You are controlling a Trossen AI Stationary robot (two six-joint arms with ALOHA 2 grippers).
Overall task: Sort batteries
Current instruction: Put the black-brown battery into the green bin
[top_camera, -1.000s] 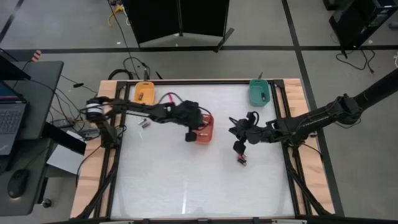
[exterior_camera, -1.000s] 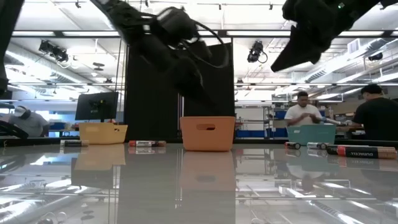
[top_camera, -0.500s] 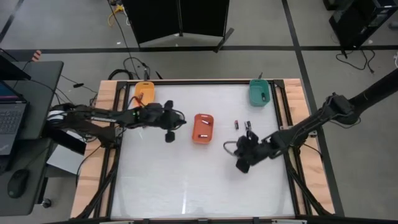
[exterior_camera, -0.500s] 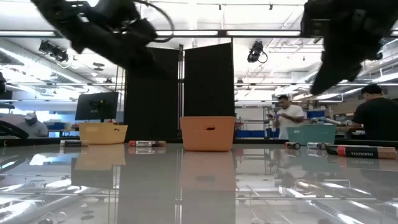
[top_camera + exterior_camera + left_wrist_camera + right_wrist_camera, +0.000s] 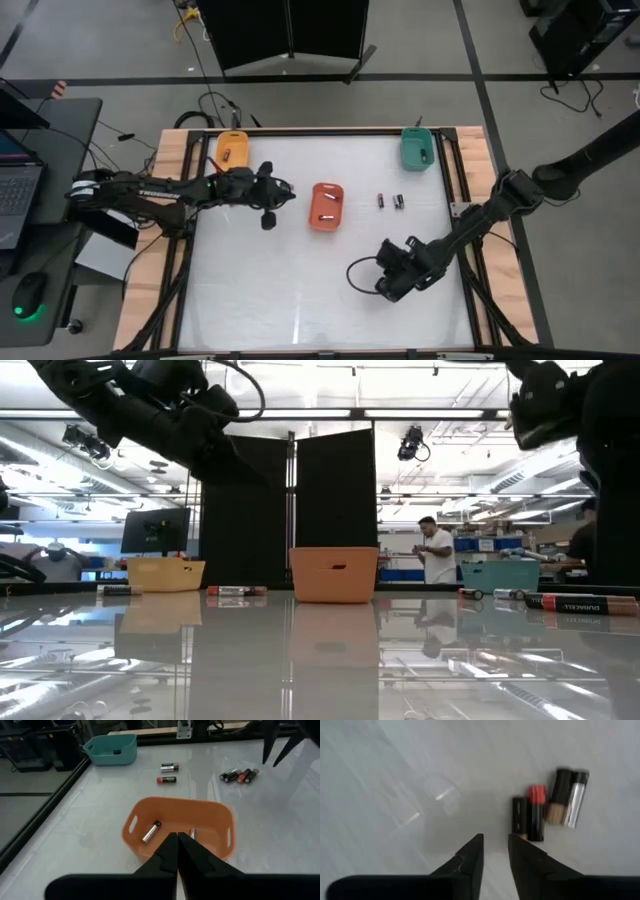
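Nearest, the right tool [image 5: 494, 851], fingers slightly parted and empty, hangs over four batteries [image 5: 547, 805] lying side by side on the white surface [image 5: 260, 290]. Farther, the left tool [image 5: 177, 851], pressed together, faces the orange tray [image 5: 180, 827] holding batteries; beyond, a teal tray [image 5: 110, 749].

Table top [image 5: 300, 290]: smooth, glossy white surface that mirrors the ceiling lights; side rails light wood. Orange tray [image 5: 178, 826], teal tray [image 5: 111, 749]: smooth, matt moulded plastic. Batteries [image 5: 547, 803]: glossy wrapped casings with silvery metal ends. Gripper fingers [image 5: 470, 857]: matt black plastic.
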